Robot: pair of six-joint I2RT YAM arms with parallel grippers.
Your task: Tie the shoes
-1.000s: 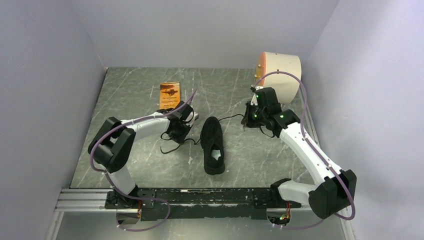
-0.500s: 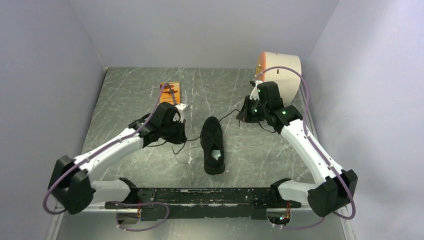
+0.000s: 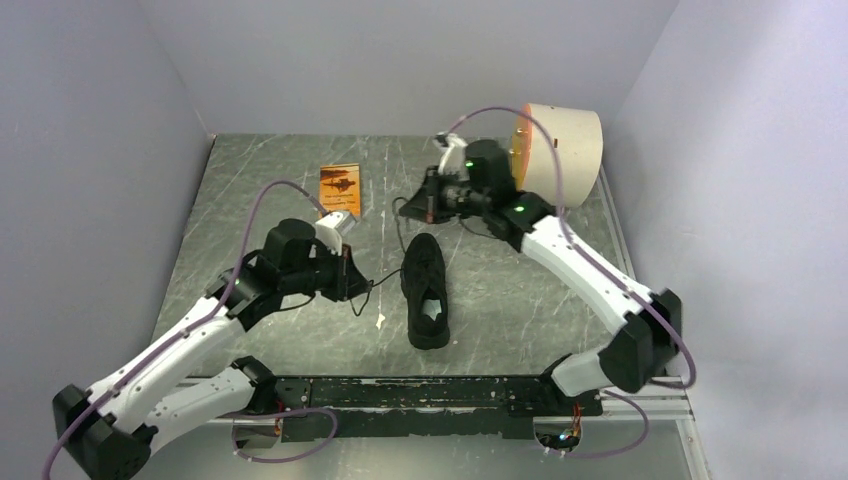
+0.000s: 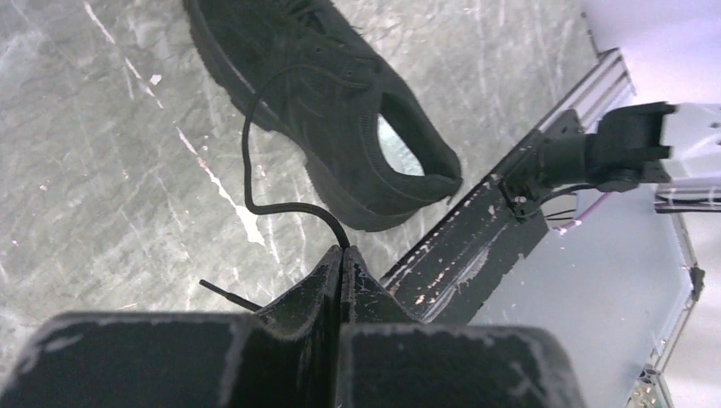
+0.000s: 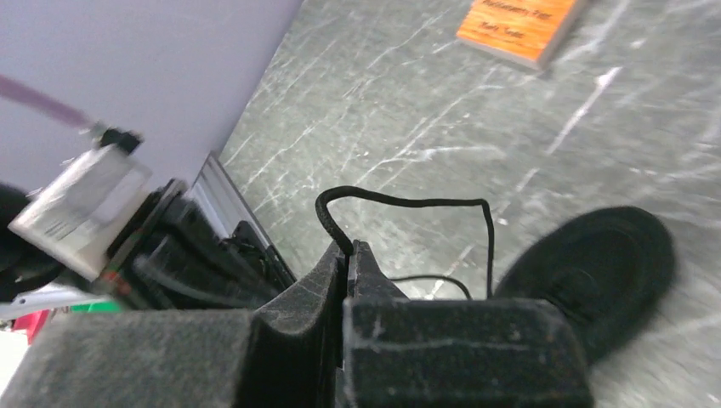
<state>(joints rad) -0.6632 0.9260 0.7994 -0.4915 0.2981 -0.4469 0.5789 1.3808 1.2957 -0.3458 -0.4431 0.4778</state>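
Pinching floppy laces [image 4: 246, 161]: your left gripper [image 4: 342, 255] beside shoe [image 3: 425, 290], right gripper [image 5: 349, 253] past its toe. Shoe light, slides; pull gently.

The shoe [image 3: 425, 290] is matt black knit cloth, with a pale smooth insole patch [image 4: 400, 143] inside and thin corded laces [image 4: 289, 205]. Under it the table [image 3: 270, 190] looks like dark marbled stone or laminate, smooth with a dull sheen and white scratches. Past the shoe's heel the rail [image 4: 463, 246] is black-painted metal, chipped pale. The left gripper [image 4: 342, 259] and right gripper [image 5: 349, 255] are matt black plastic, scuffed whitish at the edges. Beyond the shoe's toe lies an orange printed paper card [image 3: 340, 188].
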